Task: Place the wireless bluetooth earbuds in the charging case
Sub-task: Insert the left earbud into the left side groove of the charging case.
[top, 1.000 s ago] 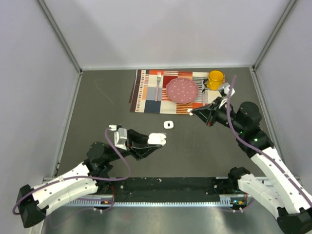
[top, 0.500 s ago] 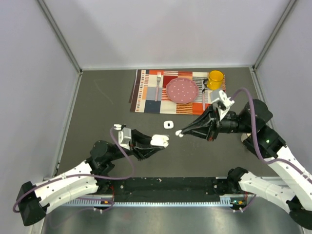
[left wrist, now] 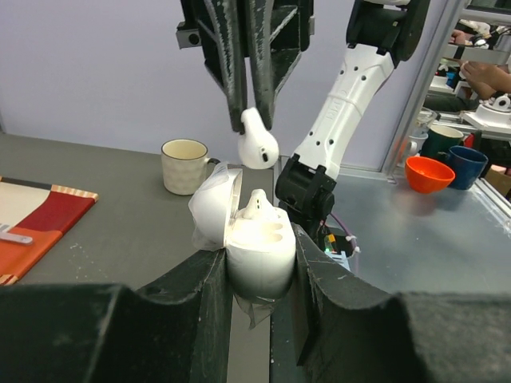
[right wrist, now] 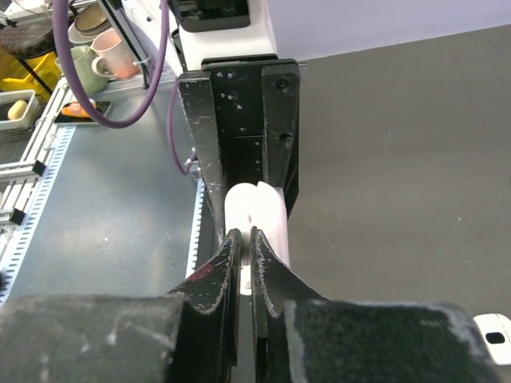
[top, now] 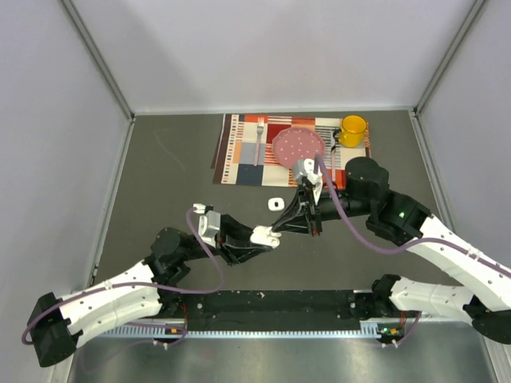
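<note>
My left gripper is shut on the white charging case, held up with its lid open. One of the wireless bluetooth earbuds sits in a socket of the case. My right gripper reaches in nearly level from the right, shut on the stem of a second earbud, which is a little above the case's open top. In the top view the right gripper meets the left gripper and the case at the table's middle. In the right wrist view the pinched earbud shows between the fingers, with the case beyond.
A small white pebble-like object lies on the dark table just behind the grippers. At the back a striped placemat carries a fork, a pink plate and a yellow mug. Grey walls close in the sides.
My right gripper swung from beside the placemat at the back right leftward and forward, carrying the earbud to just above the case. The left gripper with the case shifted slightly right.
</note>
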